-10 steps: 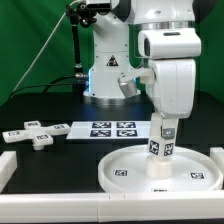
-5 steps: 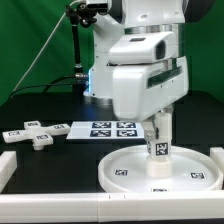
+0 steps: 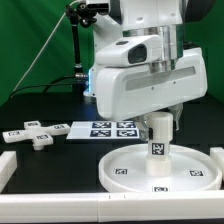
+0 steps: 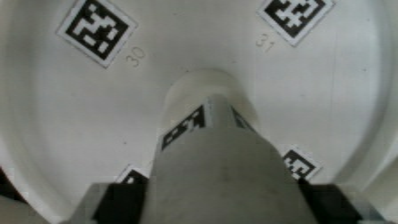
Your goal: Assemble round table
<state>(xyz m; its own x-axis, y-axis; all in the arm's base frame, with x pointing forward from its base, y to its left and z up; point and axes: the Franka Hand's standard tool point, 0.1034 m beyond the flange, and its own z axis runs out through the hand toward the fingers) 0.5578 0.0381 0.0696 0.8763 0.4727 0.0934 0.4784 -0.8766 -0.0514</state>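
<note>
No readable words; small numbers beside tags on the disc. Otherwise only black-and-white square tags (image 4: 98, 28) on disc (image 3: 192, 160), leg (image 3: 158, 132), foot piece (image 3: 30, 134), marker board (image 3: 78, 128).

One disc (image 3: 125, 160), one leg (image 3: 157, 150), one cross-shaped foot piece (image 3: 33, 135), one marker board (image 3: 110, 128).

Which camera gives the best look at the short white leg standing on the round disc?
The exterior view: the leg shows from the side, upright on the disc, its tag facing the camera. The wrist view looks down its length, foreshortening it, with the fingers at both sides.
</note>
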